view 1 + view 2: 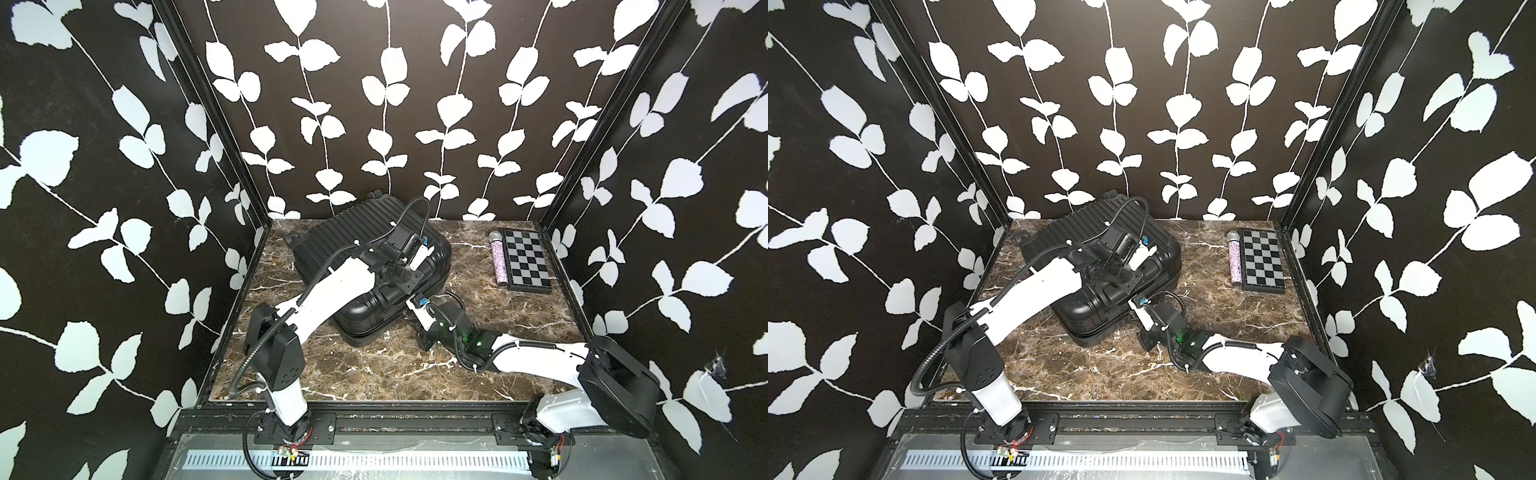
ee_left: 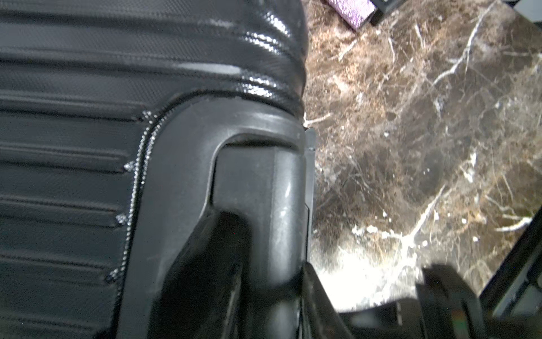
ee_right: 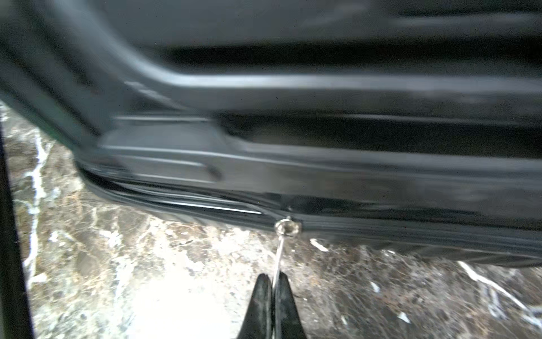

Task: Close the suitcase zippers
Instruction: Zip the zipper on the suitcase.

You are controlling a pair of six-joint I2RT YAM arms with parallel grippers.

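Right pincer [image 3: 272,283] pinches the zipper pull [image 3: 281,248] at the suitcase [image 1: 365,266] rim; left pincer [image 2: 264,243] seems clamped on its handle [image 2: 278,190], though it's blurry.

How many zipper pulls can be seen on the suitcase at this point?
1. The zipper pull hangs from the zipper track on the suitcase side nearest the right arm, pinched in the shut right gripper, shown in the right wrist view. Others may be hidden.
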